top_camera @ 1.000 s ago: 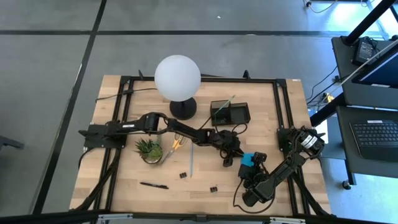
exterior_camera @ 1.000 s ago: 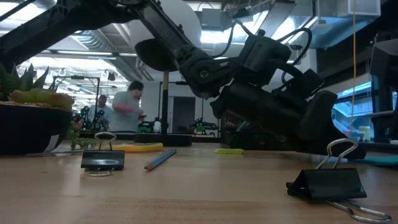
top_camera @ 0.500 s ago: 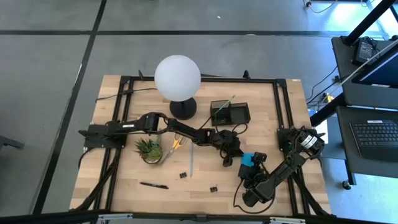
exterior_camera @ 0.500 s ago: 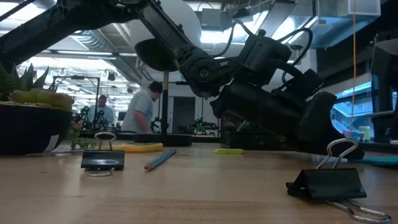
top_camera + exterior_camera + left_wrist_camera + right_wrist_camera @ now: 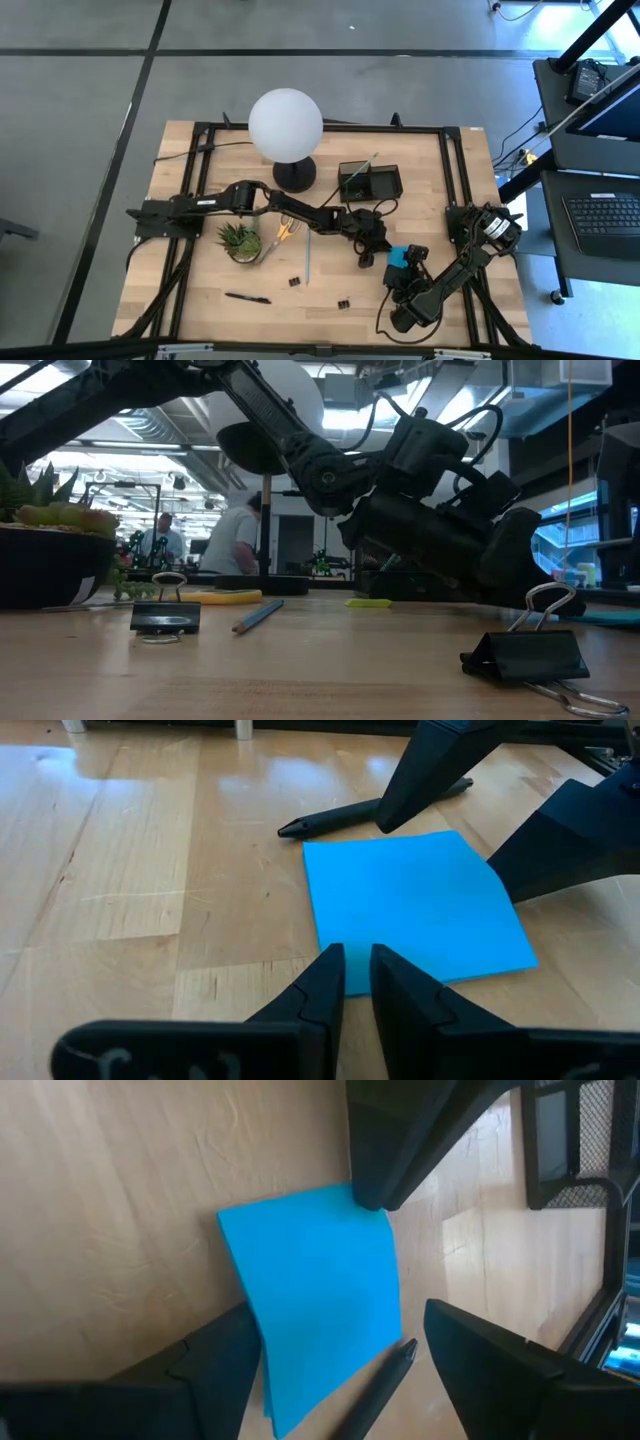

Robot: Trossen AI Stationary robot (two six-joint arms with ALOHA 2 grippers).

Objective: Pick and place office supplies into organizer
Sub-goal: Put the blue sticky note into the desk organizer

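The table (image 5: 200, 300) is light wood with a black frame around its edge. It stands on a grey floor with dark lines. A desk with a keyboard (image 5: 605, 215) is off to one side. Across the table, in the low view, a person (image 5: 235, 540) stands in a big bright room.

On the table are a white ball lamp (image 5: 286, 122), a small green plant (image 5: 240, 238), yellow scissors (image 5: 283, 230), a pencil (image 5: 308, 258), a black pen (image 5: 247, 297) and two black clips (image 5: 294, 281) (image 5: 344, 301). The black organizer (image 5: 368, 181) sits beside the lamp, near the far edge. The front of the table has bare wood around the pen and clips.

The blue sticky-note pad (image 5: 399, 257) lies flat between the two arms. The left gripper (image 5: 357, 967) is low at one edge of the pad. Its fingers are almost together with a thin gap, right at the pad's edge. I cannot tell if they pinch it. The right gripper (image 5: 340, 1340) is on the other side of the pad. Its fingers are spread wide, and it holds nothing. Another dark pen (image 5: 372, 808) lies just past the pad.
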